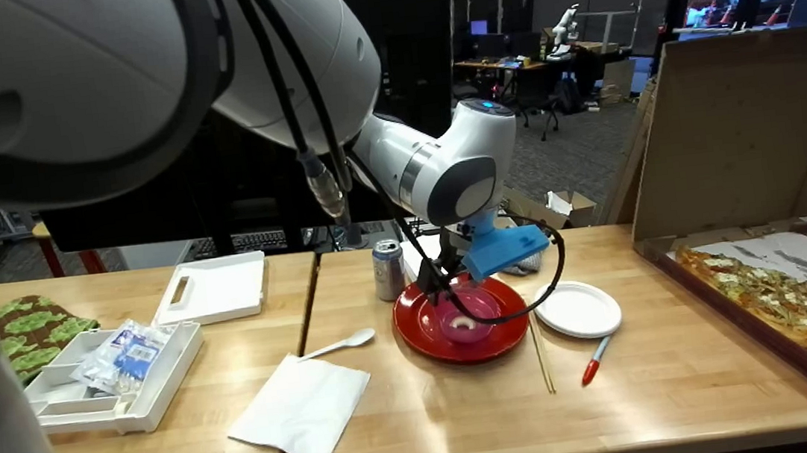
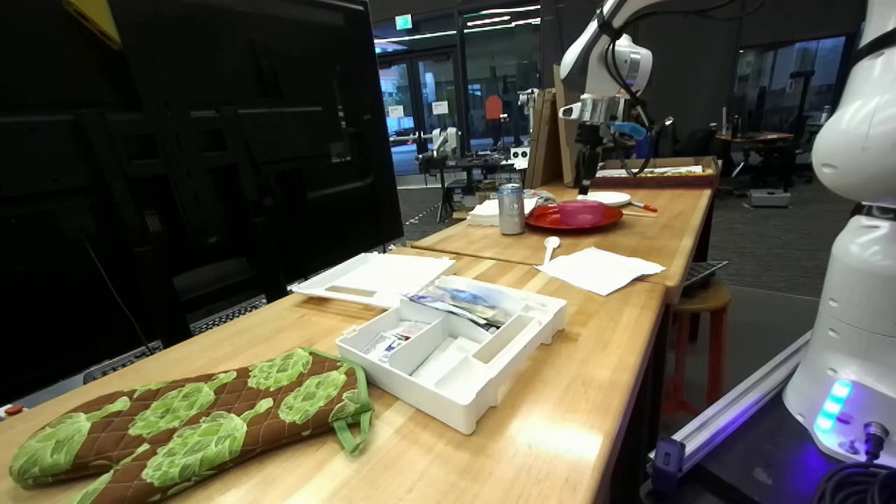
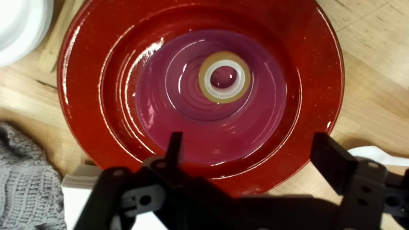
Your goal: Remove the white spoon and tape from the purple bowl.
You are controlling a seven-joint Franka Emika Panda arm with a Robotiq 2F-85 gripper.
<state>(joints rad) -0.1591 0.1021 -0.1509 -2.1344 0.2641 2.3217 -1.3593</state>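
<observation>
Inside the round, translucent purple bowl [image 3: 220, 140], which sits in the well of a wide, glossy red plate [image 3: 83, 95], the small yellowish roll of tape [image 3: 240, 80] with a white core lies flat, its hole facing up, off centre and close to one side of the base ring; in the wrist view more purple floor shows to its left and below it. Outside the bowl, the slim white plastic spoon [image 1: 337, 345] rests on the pale wooden table [image 1: 469, 422] in an exterior view, its long axis slanting so that the scoop points at the red plate, near but apart from its rim, while the handle's end meets the edge of a square white paper napkin [image 1: 303, 410]. Spread wide, the black fingers [image 3: 174, 150] of the gripper [image 3: 247, 140] overlap, in the wrist view, the bowl's edge on one side and the red rim on the other. Just beside the red plate are a silver metal can [image 1: 389, 277], thin wooden sticks [image 1: 543, 358] and a round white plate [image 1: 581, 309]; toward the table's near edge runs a broad stretch of wood.
</observation>
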